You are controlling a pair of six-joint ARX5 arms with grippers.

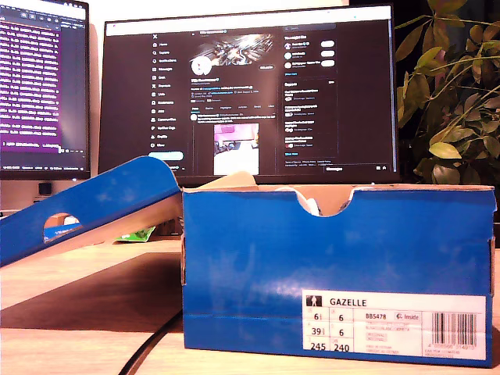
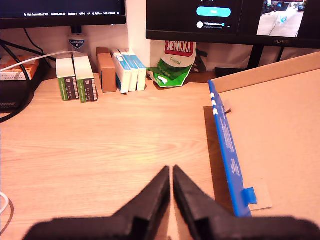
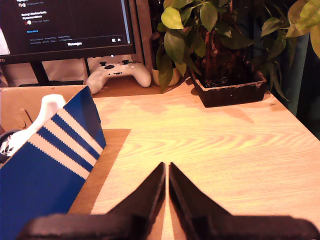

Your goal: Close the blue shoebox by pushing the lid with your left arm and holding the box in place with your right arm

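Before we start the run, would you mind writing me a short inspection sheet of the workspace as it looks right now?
Surface: light wooden desk.
Job's things: blue shoebox open; its lid hinged back and tilted, toward the exterior view's left.
Clutter: small cartons, green Jenkki bag, white game controller.
Grippers: my first hand shut, empty, beside the lid's inner face; my second hand shut, empty, beside the box's striped end.
Cables: dark cable across the desk; white cable by the cartons.
Surroundings: two lit monitors, potted plant.
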